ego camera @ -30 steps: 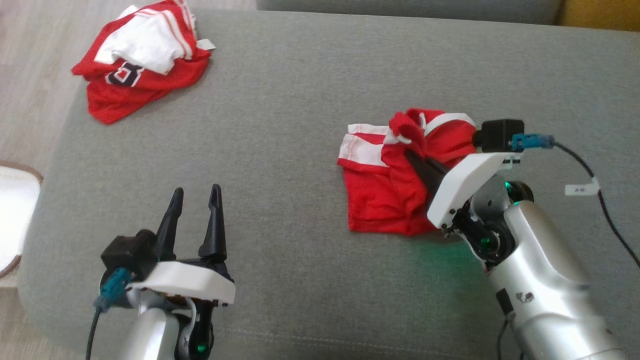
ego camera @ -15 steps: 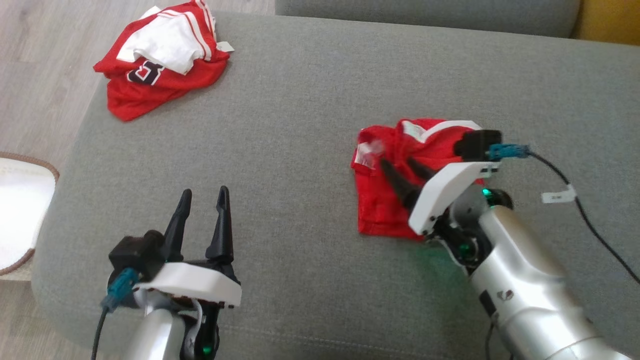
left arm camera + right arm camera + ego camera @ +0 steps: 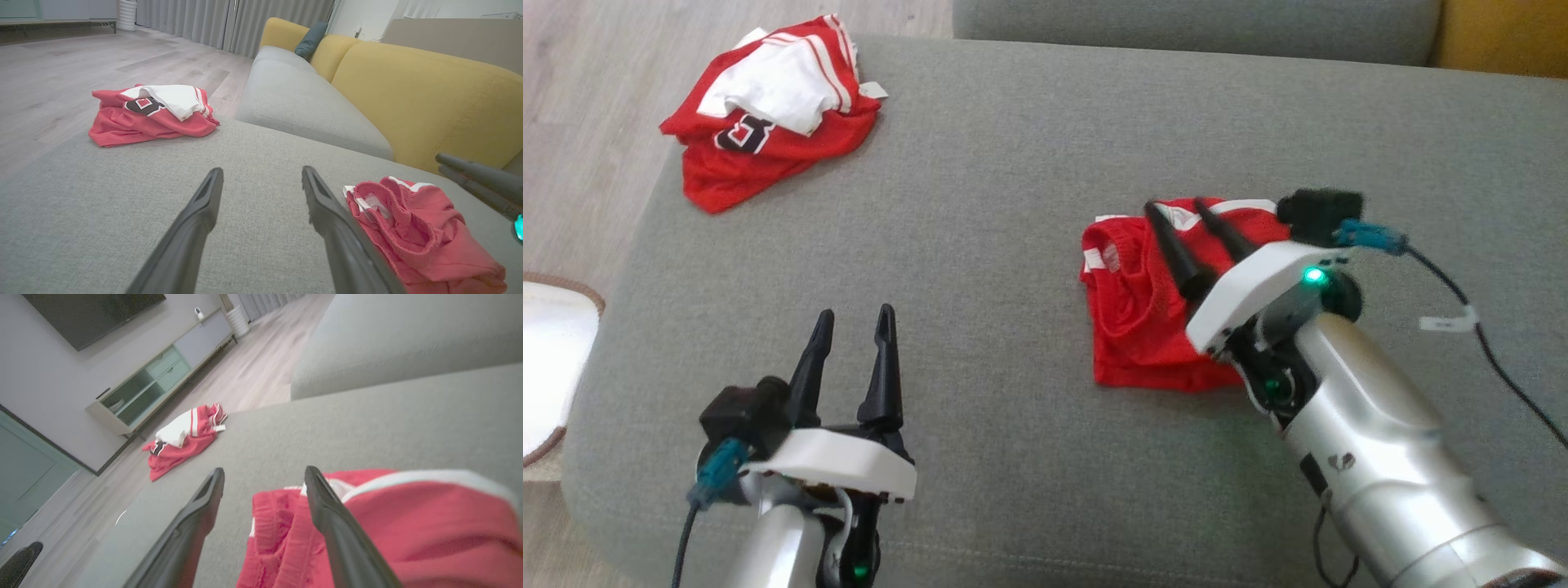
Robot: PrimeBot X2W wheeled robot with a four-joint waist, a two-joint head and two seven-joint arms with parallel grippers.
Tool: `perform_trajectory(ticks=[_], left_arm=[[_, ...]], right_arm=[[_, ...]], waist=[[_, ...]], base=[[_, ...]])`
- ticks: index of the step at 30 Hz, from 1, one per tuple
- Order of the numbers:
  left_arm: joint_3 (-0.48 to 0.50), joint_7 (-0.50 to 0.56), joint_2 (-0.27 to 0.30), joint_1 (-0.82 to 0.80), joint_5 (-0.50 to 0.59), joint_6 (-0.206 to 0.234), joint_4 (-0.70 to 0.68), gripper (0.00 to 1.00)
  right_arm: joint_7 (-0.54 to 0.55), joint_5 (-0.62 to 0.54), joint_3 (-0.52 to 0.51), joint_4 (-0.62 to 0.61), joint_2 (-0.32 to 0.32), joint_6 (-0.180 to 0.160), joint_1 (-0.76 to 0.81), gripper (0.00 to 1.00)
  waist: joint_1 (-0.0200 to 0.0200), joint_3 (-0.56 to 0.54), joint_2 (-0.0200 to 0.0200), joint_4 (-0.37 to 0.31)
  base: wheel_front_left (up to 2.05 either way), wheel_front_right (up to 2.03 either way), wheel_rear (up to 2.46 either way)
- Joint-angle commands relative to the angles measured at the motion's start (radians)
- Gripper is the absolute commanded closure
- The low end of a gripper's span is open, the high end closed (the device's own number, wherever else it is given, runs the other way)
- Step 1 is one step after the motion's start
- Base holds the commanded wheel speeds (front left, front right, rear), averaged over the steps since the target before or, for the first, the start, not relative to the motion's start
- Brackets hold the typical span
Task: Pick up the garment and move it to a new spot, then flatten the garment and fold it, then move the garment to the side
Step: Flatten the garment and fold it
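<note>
The garment [image 3: 1131,327] is a red pair of mesh shorts with white trim, lying bunched on the grey sofa seat [image 3: 1013,204] at centre right. My right gripper [image 3: 1174,204] hovers open just above its far part, with nothing between the fingers. In the right wrist view the right gripper [image 3: 265,471] stands wide over the garment [image 3: 408,522]. My left gripper [image 3: 856,313] is open and empty over bare cushion at the lower left, well apart from the garment. From the left wrist, the left gripper [image 3: 262,170] has the garment [image 3: 408,228] to its right.
A second red and white jersey [image 3: 768,114] lies crumpled at the seat's far left corner. Wood floor [image 3: 572,122] runs past the left edge, with a pale round mat [image 3: 547,351] there. A yellow backrest [image 3: 429,102] rises behind the seat.
My right gripper has opened and let go of the garment, which has settled into a lower heap. The right fingers have lifted clear above it. The left arm has stayed put.
</note>
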Motion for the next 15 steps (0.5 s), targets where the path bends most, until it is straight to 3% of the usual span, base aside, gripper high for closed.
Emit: perform_trajectory(ticks=[1, 8, 15], left_arm=[[0.039, -0.012, 0.002, -0.031, -0.003, 0.004, -0.031, 0.0], [0.05, -0.012, 0.002, -0.041, 0.005, 0.015, -0.034, 0.0], [0.063, -0.012, 0.002, -0.045, 0.015, 0.031, -0.039, 0.0]], right_arm=[[-0.062, -0.04, -0.015, -0.016, 0.019, 0.007, -0.05, 0.0], [-0.236, -0.19, -0.13, 0.038, -0.003, 0.007, -0.049, 0.0], [-0.294, -0.35, -0.265, 0.02, 0.001, 0.007, 0.005, 0.0]], waist=[[0.0, -0.005, 0.0, -0.008], [0.0, -0.028, 0.0, -0.039], [0.0, -0.045, 0.0, -0.075]], base=[[0.0, 0.0, 0.0], [0.0, 0.0, 0.0], [0.0, 0.0, 0.0]])
